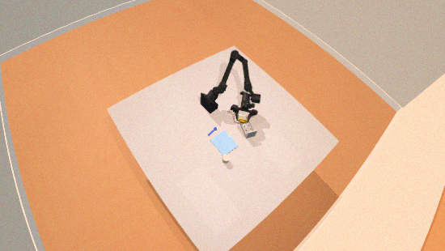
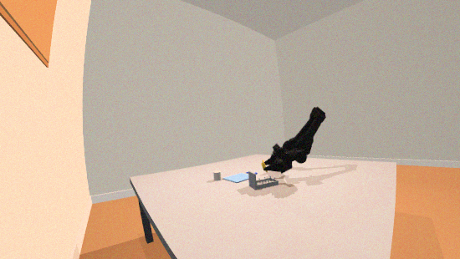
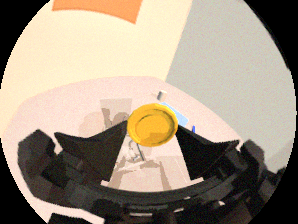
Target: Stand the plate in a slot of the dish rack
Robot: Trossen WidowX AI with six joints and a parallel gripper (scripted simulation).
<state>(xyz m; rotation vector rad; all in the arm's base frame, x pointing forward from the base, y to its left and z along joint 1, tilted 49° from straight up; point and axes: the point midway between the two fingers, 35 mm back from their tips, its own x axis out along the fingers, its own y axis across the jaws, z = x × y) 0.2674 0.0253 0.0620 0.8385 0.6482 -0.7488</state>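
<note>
black robot arm point(image 1: 226, 78) bent low over a pale tabletop point(image 1: 174, 121), wrist tipped down toward a small grey dish rack point(image 1: 247, 129). jaws pinching a yellow plate point(image 3: 152, 125), held off the tabletop just above the near end of the rack, not yet between the rails. from the wrist view, plate seen nearly face-on as a round disc between two dark fingers, with the rack's rails blurred behind it. from the side, only a sliver of yellow showing at the arm's tip point(image 2: 263, 165), just beside the rack's taller end point(image 2: 253, 180). beside the rack, a light blue cloth point(image 1: 223, 142) lying flat; a small blue spoon point(image 1: 212, 131) near its far corner, a short pale cup point(image 1: 226, 159) near the opposite corner. orange floor point(image 1: 61, 121) all around.
</note>
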